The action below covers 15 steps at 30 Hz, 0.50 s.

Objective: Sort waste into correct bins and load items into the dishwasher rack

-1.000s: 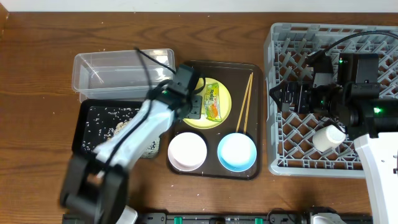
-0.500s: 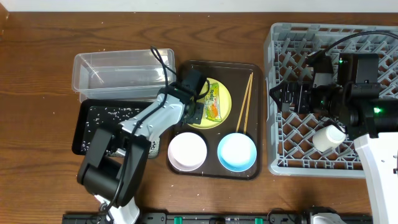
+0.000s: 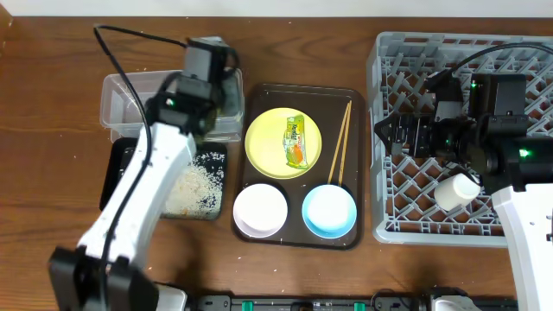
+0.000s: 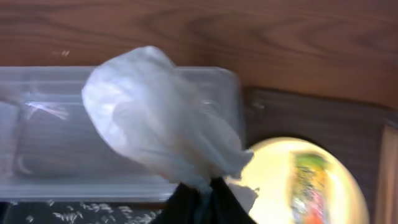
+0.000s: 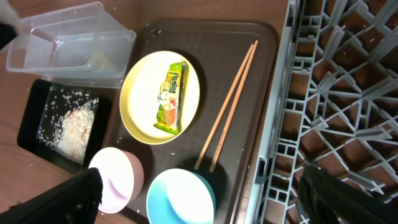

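My left gripper (image 3: 223, 102) is shut on the crumpled white tissue (image 4: 161, 118), holding it over the right end of the clear tub (image 3: 138, 104); its jaws show in the left wrist view (image 4: 202, 190). The arm hides the tissue from overhead. The snack wrapper (image 3: 295, 142) lies on the yellow plate (image 3: 263, 130). The chopsticks (image 3: 340, 142), white bowl (image 3: 260, 210) and light-blue bowl (image 3: 328, 211) sit beside it. Rice scraps (image 3: 192, 188) lie in the black tray (image 3: 117, 173). My right gripper (image 3: 389, 134) is open and empty over the grey rack (image 3: 389, 233), which holds the white cup (image 3: 456, 191).
Plate, bowls and chopsticks all rest on a dark-brown serving tray (image 3: 302, 90) between the bins and the rack. The right wrist view shows the plate (image 5: 143, 93), the wrapper (image 5: 170, 98), the chopsticks (image 5: 230, 106) and the rack's lattice (image 5: 348, 93). Bare wooden table surrounds everything.
My left arm has swung from the yellow plate up and left to the clear tub, carrying the tissue. The rice heap it covered now shows. The right arm has not moved.
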### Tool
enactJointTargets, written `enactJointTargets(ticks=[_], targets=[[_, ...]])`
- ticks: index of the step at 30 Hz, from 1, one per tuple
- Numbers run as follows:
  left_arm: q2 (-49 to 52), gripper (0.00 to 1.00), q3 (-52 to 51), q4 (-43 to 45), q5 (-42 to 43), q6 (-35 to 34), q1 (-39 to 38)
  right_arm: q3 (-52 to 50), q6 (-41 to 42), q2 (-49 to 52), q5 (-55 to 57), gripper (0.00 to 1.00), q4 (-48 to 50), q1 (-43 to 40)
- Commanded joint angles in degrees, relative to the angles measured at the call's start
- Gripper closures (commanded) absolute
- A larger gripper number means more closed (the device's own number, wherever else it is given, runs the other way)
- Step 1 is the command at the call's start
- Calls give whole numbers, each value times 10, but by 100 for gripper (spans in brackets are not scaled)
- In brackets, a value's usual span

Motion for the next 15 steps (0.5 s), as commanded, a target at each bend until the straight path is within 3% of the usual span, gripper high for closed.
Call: enactJointTargets(ticks=[1, 2, 4, 7, 15], targets=[[57, 52, -15, 21, -14, 16, 25, 10, 0, -7, 2, 1, 1, -4], [63, 44, -14, 24, 0, 16, 27, 10, 0, -7, 2, 1, 1, -4], [63, 39, -11, 19, 43, 16, 22, 10, 0, -7, 2, 1, -1, -4], [48, 37, -10, 10, 79, 16, -11, 10, 0, -7, 2, 2, -3, -4], [83, 36, -19, -6, 60, 27, -151, 10, 0, -4, 2, 1, -3, -4]])
